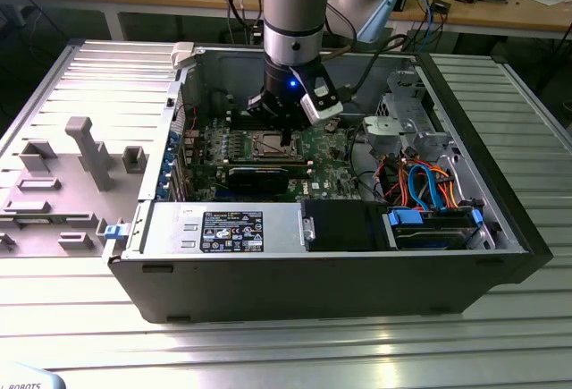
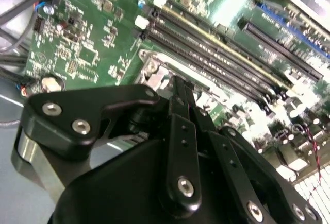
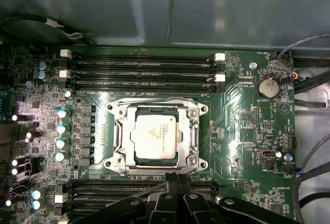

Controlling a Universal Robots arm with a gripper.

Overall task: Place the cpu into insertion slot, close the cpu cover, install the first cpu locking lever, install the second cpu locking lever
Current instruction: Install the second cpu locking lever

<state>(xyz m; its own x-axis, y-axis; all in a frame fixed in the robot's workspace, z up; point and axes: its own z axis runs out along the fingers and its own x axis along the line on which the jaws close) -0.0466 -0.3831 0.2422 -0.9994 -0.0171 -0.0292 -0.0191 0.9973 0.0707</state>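
An open computer case (image 1: 322, 264) lies on its side on the ribbed metal table (image 1: 268, 344), with the green motherboard (image 3: 242, 126) exposed inside it. The arm reaches down into the case, and the pincer (image 1: 284, 141) hangs just over the insertion slot (image 1: 271, 145) near the middle of the board.

In the first wrist view the cpu (image 3: 156, 136) sits flat inside the insertion slot (image 3: 117, 154), its dull silver top showing through the square window of the cpu cover (image 3: 192, 136), which lies down over it. A thin wire locking lever (image 3: 154, 100) runs along the socket edge that faces the upper pair of memory slots (image 3: 144, 72). The pincer (image 3: 177, 178) has its black fingertips (image 3: 171, 182) drawn together, with nothing between them, and they stand right at the socket's frame on the side towards the lower memory slots (image 3: 118, 188); I cannot tell whether they touch it.

In the second wrist view the pincer (image 2: 181, 90) shows the same narrow closed tips above a corner of the socket frame (image 2: 152, 67).
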